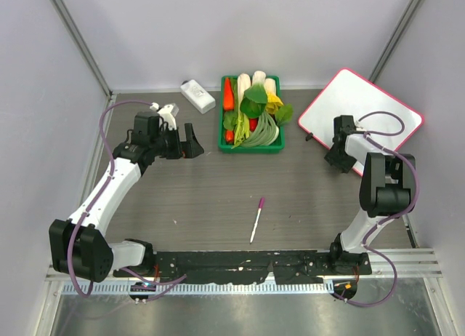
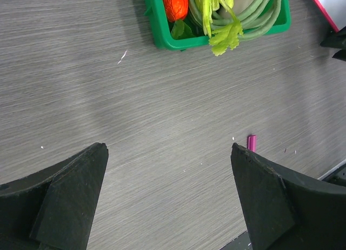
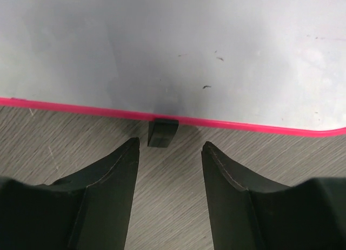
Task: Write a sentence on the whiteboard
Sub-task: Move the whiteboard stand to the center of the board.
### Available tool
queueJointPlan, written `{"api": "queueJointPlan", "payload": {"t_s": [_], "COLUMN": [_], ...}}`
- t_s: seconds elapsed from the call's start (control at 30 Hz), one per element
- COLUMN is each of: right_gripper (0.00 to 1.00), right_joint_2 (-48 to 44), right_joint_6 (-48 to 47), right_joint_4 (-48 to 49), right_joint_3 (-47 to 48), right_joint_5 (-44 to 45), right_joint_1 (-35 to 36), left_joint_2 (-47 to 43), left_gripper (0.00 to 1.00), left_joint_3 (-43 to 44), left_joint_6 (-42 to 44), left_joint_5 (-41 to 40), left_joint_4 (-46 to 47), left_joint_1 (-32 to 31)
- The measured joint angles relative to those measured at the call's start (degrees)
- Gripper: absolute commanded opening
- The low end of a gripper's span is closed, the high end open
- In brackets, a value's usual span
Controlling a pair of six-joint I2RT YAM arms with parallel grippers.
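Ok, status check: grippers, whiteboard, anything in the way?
Left gripper open, empty, over table. Right gripper open, empty, at whiteboard edge. No writing on it; marker lies mid-table. Nothing blocking.

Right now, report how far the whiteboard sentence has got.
Done: nothing; the whiteboard shows no writing. In hand: nothing; the right gripper sits open at the board's pink edge, the left gripper open over the table. Left: pick up the marker lying on the table, then write the whole sentence.
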Motion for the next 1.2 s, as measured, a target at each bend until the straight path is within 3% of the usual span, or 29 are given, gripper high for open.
{"api": "queueJointPlan", "payload": {"t_s": [0.13, 0.33, 0.37, 0.4, 0.5, 0.77, 1.2], "right_gripper": [0.53, 0.39, 0.35, 0.23, 0.02, 0.01, 0.01], "right_joint_2": [1.49, 3.17, 3.34, 3.43, 3.45, 1.44, -9.99], "right_joint_6": [-0.37, -0.50, -0.46, -0.42, 0.13, 1.36, 5.66], "right_joint_4": [1.38, 4.13, 4.42, 4.70, 5.81, 12.55, 11.87], "right_joint_3": [0.11, 1.33, 1.44, 1.51, 1.22, -2.95, -14.80], "right_joint_5": [0.46, 0.52, 0.50, 0.50, 0.70, 0.48, -2.34], "right_joint_1": [-0.70, -1.01, -1.01, -1.01, -1.11, -1.75, -1.73], "left_joint_2": [0.00, 0.00, 0.00, 0.00, 0.00, 0.00, -0.44], "left_gripper": [1.00, 0.99, 0.99, 1.00, 1.00, 1.00, 1.00], "left_joint_3": [0.00, 0.00, 0.00, 0.00, 0.00, -0.02, -0.96], "left_joint_6": [0.00, 0.07, 0.09, 0.11, 0.17, 0.15, -1.31], "left_joint_5": [0.15, 0.15, 0.15, 0.15, 0.13, 0.24, 2.56], "left_joint_4": [0.00, 0.00, 0.00, 0.00, 0.00, 0.00, 1.42], "left_joint_1": [0.00, 0.00, 0.00, 0.00, 0.00, 0.00, -0.44]}}
